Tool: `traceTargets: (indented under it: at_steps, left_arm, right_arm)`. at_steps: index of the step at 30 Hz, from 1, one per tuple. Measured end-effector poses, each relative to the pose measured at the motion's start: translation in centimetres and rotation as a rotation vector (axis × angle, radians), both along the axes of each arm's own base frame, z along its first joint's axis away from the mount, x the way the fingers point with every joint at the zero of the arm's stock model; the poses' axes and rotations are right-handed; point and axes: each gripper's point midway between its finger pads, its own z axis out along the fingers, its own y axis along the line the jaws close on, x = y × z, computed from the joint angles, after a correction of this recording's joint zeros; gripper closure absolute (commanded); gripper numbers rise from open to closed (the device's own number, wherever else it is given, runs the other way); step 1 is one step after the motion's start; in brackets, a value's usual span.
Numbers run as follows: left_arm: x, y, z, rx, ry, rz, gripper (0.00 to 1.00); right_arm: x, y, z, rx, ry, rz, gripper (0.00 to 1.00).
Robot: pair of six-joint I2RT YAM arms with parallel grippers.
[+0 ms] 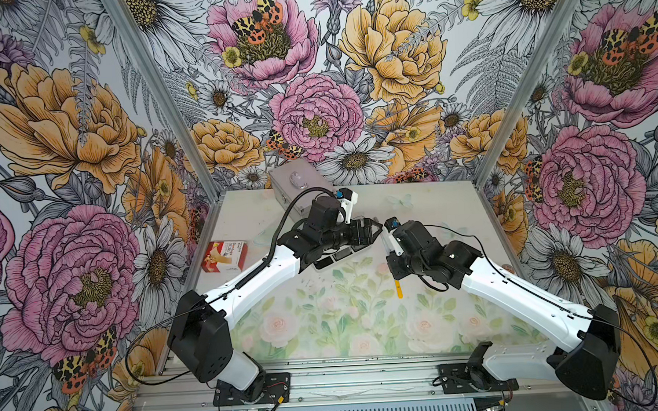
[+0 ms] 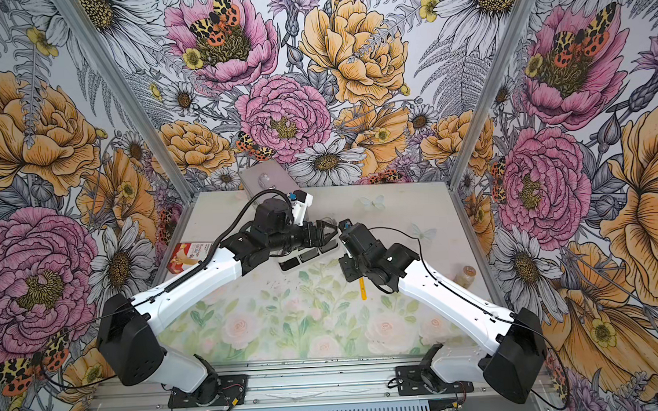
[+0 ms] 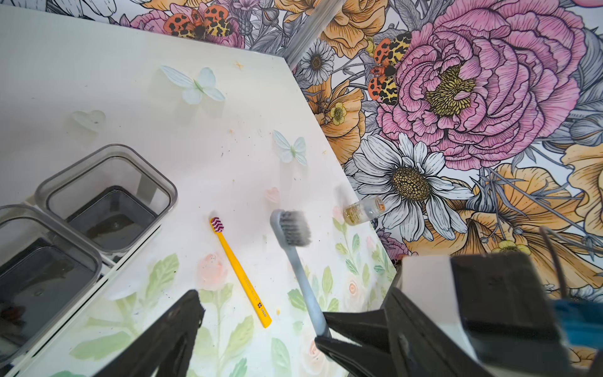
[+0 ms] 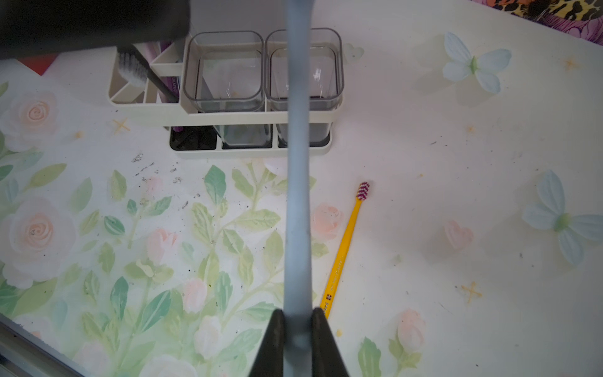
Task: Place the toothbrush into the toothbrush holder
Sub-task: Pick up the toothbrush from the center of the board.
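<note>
Your right hand is pinching the tail of the grey toothbrush. Both fingers press against the handle, which runs straight away from the wrist camera and crosses in front of one clear cup of the toothbrush holder. The brush is up in the air, not in the holder. In the left wrist view its bristle head stands above the bench, with the cups off to one side.

Your left hand is spread wide and sits just beside the right one, near the holder's cup end in both top views. One of its fingers shows in its own wrist view, apart from the grey handle.

The holder stands on the bench, with the second clear cup beside the first and the open white compartment at the other end. A dark brush with grey bristles already leans in that compartment. A yellow toothbrush lies flat on the bench near the cup end, apart from the holder. Farther off you have a red-and-white box, a silver case at the back edge — and a small jar at the bench's right edge.
</note>
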Motion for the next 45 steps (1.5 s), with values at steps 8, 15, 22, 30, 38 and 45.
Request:
traceTargets:
  at_steps: [8, 15, 22, 30, 38, 45]
  left_arm:
    - [0.7, -0.9, -0.6, -0.025, 0.011, -0.002, 0.17]
    - [1.2, -1.4, -1.5, -0.027, 0.036, 0.005, 0.31]
    - [1.4, -1.8, -1.4, -0.042, 0.035, 0.005, 0.46]
    - [1.7, -2.0, -0.6, -0.059, 0.016, 0.004, 0.49]
    - [1.5, -2.6, -0.9, -0.059, 0.023, -0.005, 0.64]
    - [1.6, -3.0, -0.1, -0.073, 0.01, -0.009, 0.99]
  right_arm:
    - [0.0, 0.1, 0.0, 0.007, 0.002, 0.005, 1.0]
    - [-0.1, 0.2, 0.1, 0.009, 0.001, 0.006, 1.0]
    - [-0.1, 0.1, 0.3, 0.01, -0.006, 0.011, 1.0]
    - [-0.1, 0.1, 0.3, 0.01, -0.006, 0.012, 1.0]
    - [-0.2, 0.2, 0.4, 0.015, -0.007, 0.015, 1.0]
    - [-0.3, 0.2, 0.5, 0.015, -0.007, 0.02, 1.0]
